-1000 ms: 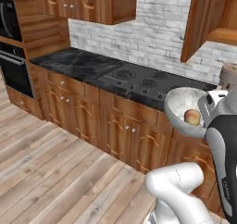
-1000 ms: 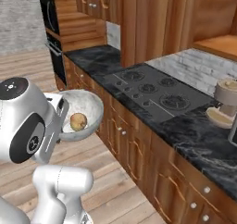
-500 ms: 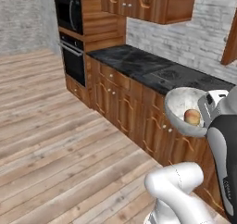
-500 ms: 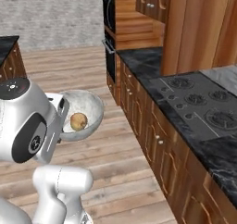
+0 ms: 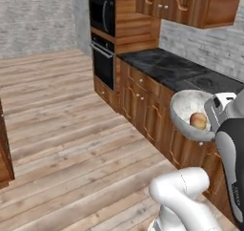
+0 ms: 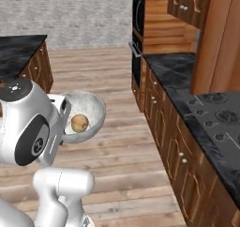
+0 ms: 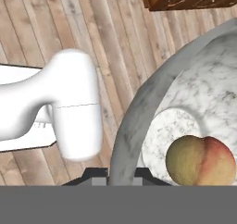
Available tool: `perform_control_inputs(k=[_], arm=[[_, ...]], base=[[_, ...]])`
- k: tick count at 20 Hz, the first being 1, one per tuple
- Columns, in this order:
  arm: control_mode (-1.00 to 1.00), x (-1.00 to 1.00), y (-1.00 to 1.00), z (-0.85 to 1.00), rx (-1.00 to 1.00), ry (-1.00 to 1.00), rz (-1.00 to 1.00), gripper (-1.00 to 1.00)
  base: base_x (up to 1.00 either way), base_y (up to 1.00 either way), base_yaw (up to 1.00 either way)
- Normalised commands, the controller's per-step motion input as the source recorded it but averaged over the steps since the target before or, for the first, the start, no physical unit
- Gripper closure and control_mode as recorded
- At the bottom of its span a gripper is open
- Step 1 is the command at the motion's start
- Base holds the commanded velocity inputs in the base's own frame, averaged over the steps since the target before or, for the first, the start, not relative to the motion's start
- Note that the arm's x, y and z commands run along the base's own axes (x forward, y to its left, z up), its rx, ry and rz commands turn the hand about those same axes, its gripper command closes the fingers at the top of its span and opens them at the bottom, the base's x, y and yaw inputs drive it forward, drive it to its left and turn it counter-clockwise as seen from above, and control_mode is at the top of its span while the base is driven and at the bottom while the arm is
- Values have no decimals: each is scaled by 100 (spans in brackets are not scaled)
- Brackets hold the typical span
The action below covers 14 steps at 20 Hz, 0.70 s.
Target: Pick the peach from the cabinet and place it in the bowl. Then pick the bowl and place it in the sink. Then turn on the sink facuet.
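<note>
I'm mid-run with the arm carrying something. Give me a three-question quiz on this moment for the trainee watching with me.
1. True or false: the peach lies inside the bowl.
2. What is the gripper doing? A) shut on the bowl's rim B) open above the stovetop C) holding the peach alone
3. Fill in: the bowl is held up over the wooden ____.

Key: 1 true; 2 A; 3 floor.

Arm folded close, jaws clamped on bowl [image 7: 139, 112] rim.
</note>
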Motion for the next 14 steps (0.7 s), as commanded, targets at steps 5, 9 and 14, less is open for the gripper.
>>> perform_control_inputs(k=[5,9,14], arm=[[100,0,0,0,0,0,0,100],[100,0,0,0,0,0,0,100],[100,0,0,0,0,0,0,100]], base=[[67,50,39],[69,37,63],[75,27,63]])
